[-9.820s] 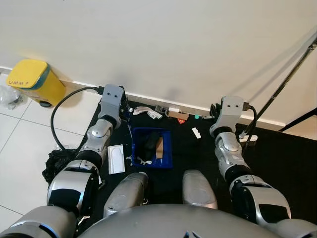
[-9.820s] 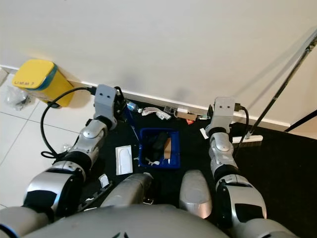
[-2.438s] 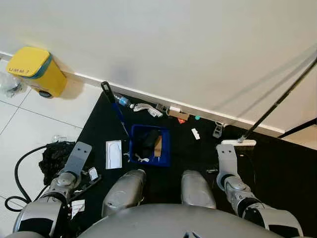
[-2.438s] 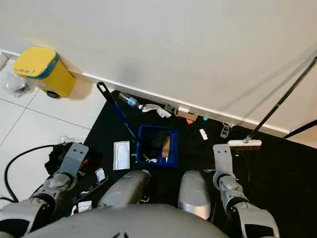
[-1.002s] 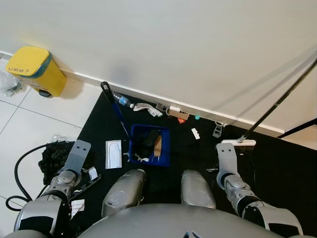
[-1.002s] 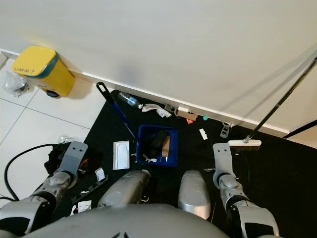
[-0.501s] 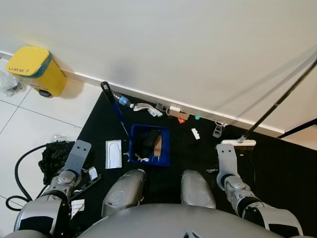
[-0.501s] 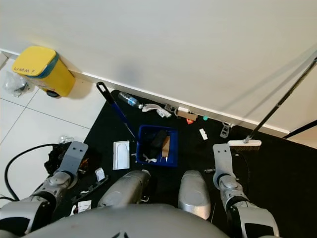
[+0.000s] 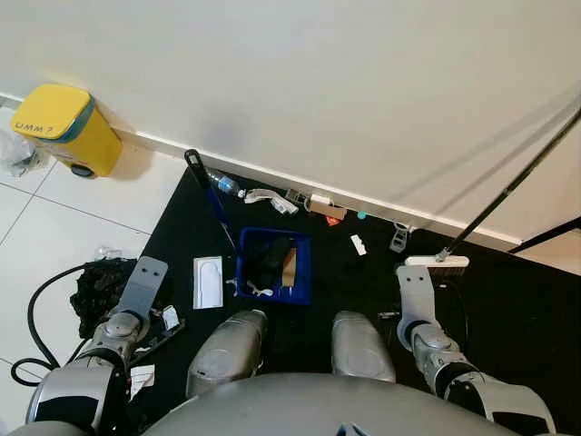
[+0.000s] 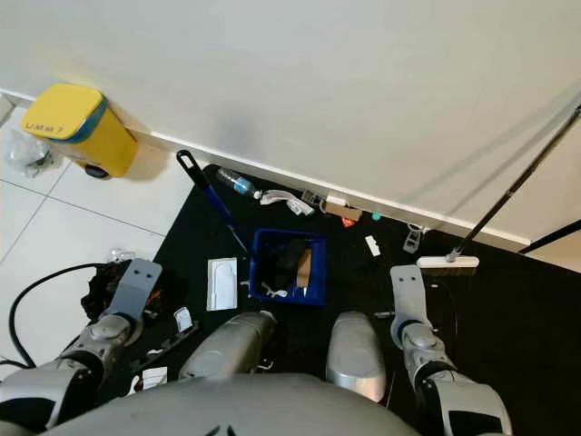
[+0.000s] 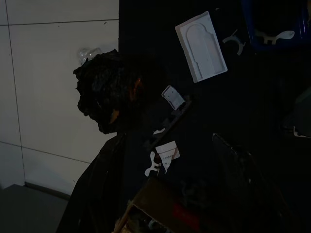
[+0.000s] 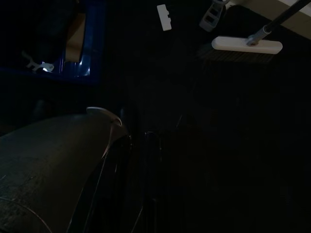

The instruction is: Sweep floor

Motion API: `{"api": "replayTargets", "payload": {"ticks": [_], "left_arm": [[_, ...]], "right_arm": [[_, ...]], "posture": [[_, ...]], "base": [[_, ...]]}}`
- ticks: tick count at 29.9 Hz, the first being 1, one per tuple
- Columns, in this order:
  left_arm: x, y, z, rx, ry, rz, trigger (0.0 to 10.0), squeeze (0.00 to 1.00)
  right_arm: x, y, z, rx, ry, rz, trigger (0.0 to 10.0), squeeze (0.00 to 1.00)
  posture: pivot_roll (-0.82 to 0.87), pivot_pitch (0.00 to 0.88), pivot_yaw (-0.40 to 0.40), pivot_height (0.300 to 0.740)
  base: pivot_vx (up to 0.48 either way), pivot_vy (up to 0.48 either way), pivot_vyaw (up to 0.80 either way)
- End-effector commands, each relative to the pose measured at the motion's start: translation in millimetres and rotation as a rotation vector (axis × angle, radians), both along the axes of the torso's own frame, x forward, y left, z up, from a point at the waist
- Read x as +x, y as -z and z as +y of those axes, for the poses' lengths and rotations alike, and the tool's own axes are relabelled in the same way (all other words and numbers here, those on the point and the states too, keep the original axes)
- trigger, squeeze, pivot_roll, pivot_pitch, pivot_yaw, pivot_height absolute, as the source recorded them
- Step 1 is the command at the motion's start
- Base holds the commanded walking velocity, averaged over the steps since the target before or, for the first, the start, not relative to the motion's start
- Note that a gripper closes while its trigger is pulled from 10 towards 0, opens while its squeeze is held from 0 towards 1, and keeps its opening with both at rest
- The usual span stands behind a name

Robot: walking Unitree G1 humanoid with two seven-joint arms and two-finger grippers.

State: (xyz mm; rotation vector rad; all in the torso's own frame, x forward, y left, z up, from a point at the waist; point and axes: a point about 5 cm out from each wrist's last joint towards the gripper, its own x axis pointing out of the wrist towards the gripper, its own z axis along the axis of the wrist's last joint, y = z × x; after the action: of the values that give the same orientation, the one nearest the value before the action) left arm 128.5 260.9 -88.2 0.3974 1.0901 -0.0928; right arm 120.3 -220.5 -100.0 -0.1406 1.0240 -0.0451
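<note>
A blue dustpan (image 9: 272, 266) lies on the black mat (image 9: 363, 291) in front of my knees, holding a dark lump, a brown card and white scraps. Its long handle (image 9: 209, 195) points toward the wall. A broom with a white head (image 9: 437, 261) stands at the right, its dark pole (image 9: 508, 186) leaning on the wall. My left arm (image 9: 136, 295) and right arm (image 9: 416, 295) hang idle at my sides, well apart from both. In the dim right wrist view the broom head (image 12: 247, 44) lies ahead; the left wrist view shows the dustpan's corner (image 11: 277, 22).
Litter lies along the skirting: a plastic bottle (image 9: 224, 184), a white strip (image 9: 263, 198), a cardboard piece (image 9: 322, 209), a white scrap (image 9: 359, 244), a grey clip (image 9: 398, 238). A white tray (image 9: 208, 282) lies left of the dustpan. A black bag (image 9: 95, 291), a cable (image 9: 36, 309) and a yellow bin (image 9: 59, 127) are on the tiles.
About ten seconds ago both arms reached forward on either side of the dustpan; now they hang at my sides. Over the last second nothing has moved.
</note>
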Motion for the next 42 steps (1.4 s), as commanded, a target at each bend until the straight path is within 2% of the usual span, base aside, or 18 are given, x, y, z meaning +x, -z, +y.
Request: {"api": "replayTargets", "payload": {"ticks": [1, 42], "left_arm": [[2.3, 0.7, -4.0, -0.004, -0.001, -0.001, 10.0, 0.00], [5.8, -0.5, -3.5, -0.001, 0.002, -0.005, 10.0, 0.00]], "right_arm": [[3.5, -1.1, 1.0, 0.002, -0.011, -0.014, 10.0, 0.00], [2.1, -0.3, 3.1, 0.012, -0.006, -0.012, 10.0, 0.00]], "posture": [[0.06, 0.000, -0.001, 0.740], [0.06, 0.000, 0.003, 0.740]], "base": [[0.000, 0.000, 0.00], [0.000, 0.000, 0.00]]}}
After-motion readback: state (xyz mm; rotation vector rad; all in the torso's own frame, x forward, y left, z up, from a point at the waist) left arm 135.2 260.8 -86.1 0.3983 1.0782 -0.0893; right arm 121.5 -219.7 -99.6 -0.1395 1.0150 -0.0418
